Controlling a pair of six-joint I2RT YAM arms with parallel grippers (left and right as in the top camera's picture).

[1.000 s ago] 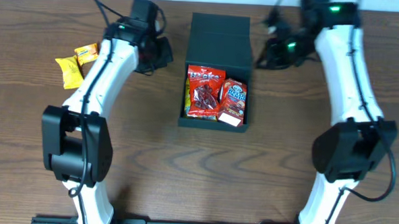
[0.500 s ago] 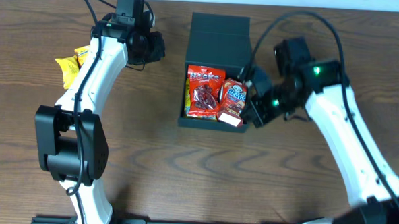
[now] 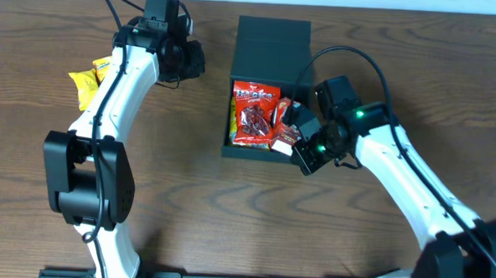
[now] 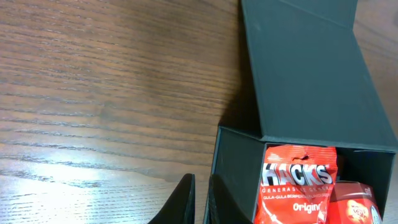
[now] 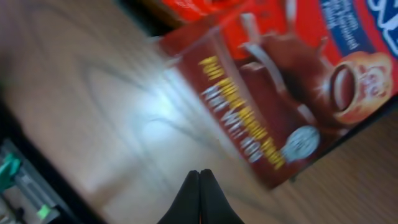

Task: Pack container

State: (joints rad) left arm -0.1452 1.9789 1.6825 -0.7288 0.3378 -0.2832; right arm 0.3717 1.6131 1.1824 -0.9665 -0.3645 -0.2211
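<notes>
Evidently light, dentable cardboard, the container [image 3: 264, 151] sits centre-back on the table [image 3: 187, 195], flap lid [image 3: 273, 41] open; I judge the flap's free edge or side walls the best hold. Both left gripper [image 4: 199, 200] and right gripper [image 5: 200, 182] are closed, empty.

Dark wood-grain desk [image 3: 228, 213]. Black container [image 3: 273, 44] at middle of far edge, flap lid open. Two yellow snack packets [image 3: 84, 88] near far-left corner.

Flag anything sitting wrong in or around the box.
The red carton sits askew at the container's near-right corner, and its end seems to overhang the front wall. Two yellow packets lie outside, far left.
</notes>
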